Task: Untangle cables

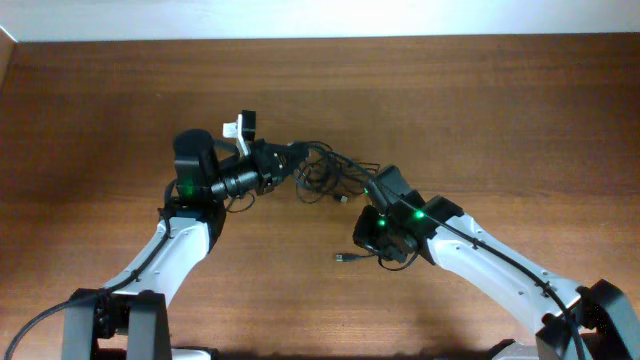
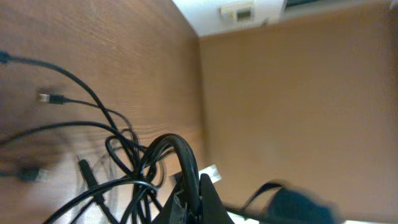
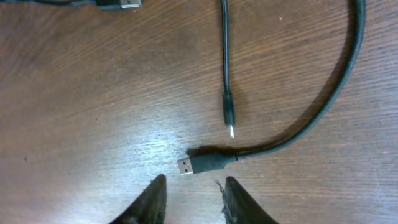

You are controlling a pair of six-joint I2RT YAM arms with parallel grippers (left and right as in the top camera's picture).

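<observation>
The cables [image 1: 325, 170] form a tangled black bunch at mid-table. My left gripper [image 1: 280, 158] is at the bunch's left edge. In the left wrist view it [image 2: 198, 185] is shut on a looped black cable [image 2: 177, 146], and more strands [image 2: 93, 118] spread to the left. My right gripper [image 1: 368, 252] sits below and right of the bunch. Seen from the right wrist, it [image 3: 194, 182] is open and empty. A USB plug [image 3: 200, 165] lies on the wood just past its fingertips. A thinner cable with a small plug [image 3: 228, 118] lies beyond that.
The wooden table [image 1: 120, 100] runs to a pale wall at the back. A white tag [image 1: 235, 128] shows by the left gripper. Another plug end [image 3: 118, 5] lies at the top left of the right wrist view.
</observation>
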